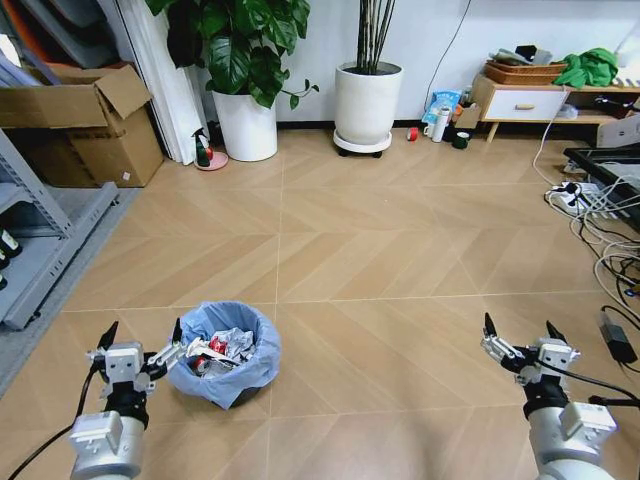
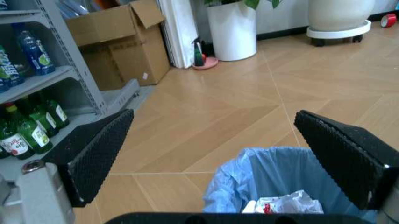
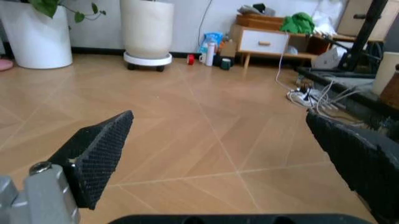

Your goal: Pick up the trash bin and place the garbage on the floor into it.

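Observation:
The trash bin (image 1: 225,352), small and lined with a crinkled light-blue bag, stands on the herringbone wood floor (image 1: 380,260) at lower left. Crumpled white and red-printed garbage (image 1: 220,348) lies inside it. My left gripper (image 1: 141,333) is open just left of the bin, one fingertip (image 1: 176,333) at the rim. In the left wrist view the bin (image 2: 281,182) sits below and beyond the spread left gripper (image 2: 215,154), with garbage (image 2: 283,204) visible inside. My right gripper (image 1: 520,334) hangs open and empty over bare floor at lower right, also seen open in its wrist view (image 3: 224,154).
Two white plant pots (image 1: 246,125) (image 1: 367,102) stand at the back wall. A cardboard box (image 1: 85,125) and grey shelf rack (image 1: 40,240) line the left side, with green bottles (image 2: 31,128) on it. Cables and a power strip (image 1: 590,200) crowd the right edge by a low cabinet (image 1: 525,100).

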Motion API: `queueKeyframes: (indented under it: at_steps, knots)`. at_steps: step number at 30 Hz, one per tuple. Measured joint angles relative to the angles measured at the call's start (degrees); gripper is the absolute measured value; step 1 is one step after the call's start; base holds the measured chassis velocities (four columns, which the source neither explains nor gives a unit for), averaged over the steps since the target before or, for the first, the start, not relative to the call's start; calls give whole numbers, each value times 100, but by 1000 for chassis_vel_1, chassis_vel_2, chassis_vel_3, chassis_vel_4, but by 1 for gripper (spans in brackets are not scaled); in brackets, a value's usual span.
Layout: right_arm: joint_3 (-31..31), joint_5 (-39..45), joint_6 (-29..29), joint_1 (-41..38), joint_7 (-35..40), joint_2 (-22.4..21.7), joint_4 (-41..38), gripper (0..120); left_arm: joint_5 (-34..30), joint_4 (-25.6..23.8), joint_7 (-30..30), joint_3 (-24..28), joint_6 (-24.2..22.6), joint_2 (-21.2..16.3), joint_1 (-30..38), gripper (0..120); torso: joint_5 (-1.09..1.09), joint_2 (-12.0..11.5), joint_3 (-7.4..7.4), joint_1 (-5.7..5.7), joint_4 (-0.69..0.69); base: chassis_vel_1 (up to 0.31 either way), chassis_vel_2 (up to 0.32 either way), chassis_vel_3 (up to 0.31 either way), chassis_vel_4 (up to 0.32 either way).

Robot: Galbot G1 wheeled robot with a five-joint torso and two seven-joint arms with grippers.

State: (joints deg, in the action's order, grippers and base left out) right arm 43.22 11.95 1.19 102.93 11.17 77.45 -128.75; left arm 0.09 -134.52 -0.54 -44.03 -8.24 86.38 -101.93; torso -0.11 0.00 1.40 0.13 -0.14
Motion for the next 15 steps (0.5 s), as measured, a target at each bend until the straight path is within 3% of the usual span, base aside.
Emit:
queueKeyframes:
  at_steps: [15]
  knots:
    - [3, -206, -166, -29, 11, 72, 2, 100, -218, -48, -52, 78, -168, -100, -12, 100, 0, 0, 1, 0, -1, 0, 0, 0, 0]
